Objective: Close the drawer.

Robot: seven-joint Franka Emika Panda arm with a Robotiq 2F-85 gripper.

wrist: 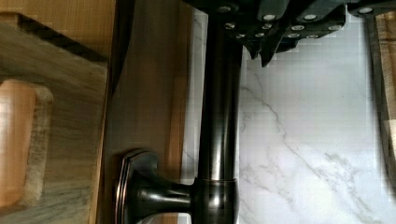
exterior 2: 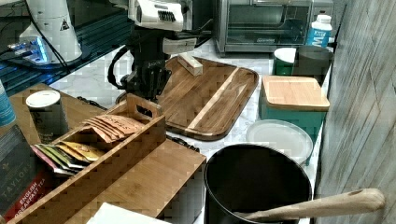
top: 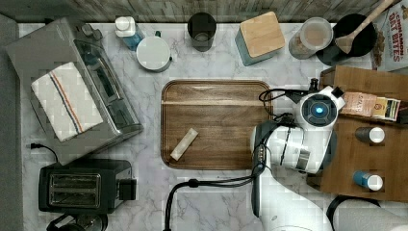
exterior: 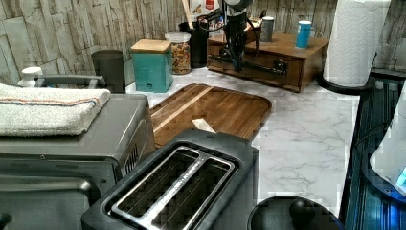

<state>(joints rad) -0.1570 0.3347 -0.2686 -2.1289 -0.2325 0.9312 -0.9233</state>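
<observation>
The drawer (exterior: 268, 67) shows its brown wooden front in the low cabinet, with a long black bar handle (exterior: 249, 64) across it. In the left view the front sits almost flush with the cabinet. My gripper (exterior: 236, 58) hangs straight down at the handle's left part in the left view. In the wrist view the handle (wrist: 218, 116) runs past the drawer front (wrist: 144, 93), and my gripper (wrist: 262, 55) sits on the marble side of the bar, right beside it, fingers together with nothing between them. In the right view my gripper (exterior 2: 148, 91) is just behind the tea box.
A wooden serving tray (top: 216, 96) with a small pale block (top: 184, 144) lies just beside the cabinet. The cabinet top (top: 351, 159) carries a tea box (exterior 2: 107, 140) and two bottles. A teal canister (top: 260, 36), jars, a toaster (top: 82, 185) and a toaster oven (top: 72, 86) stand around the marble counter.
</observation>
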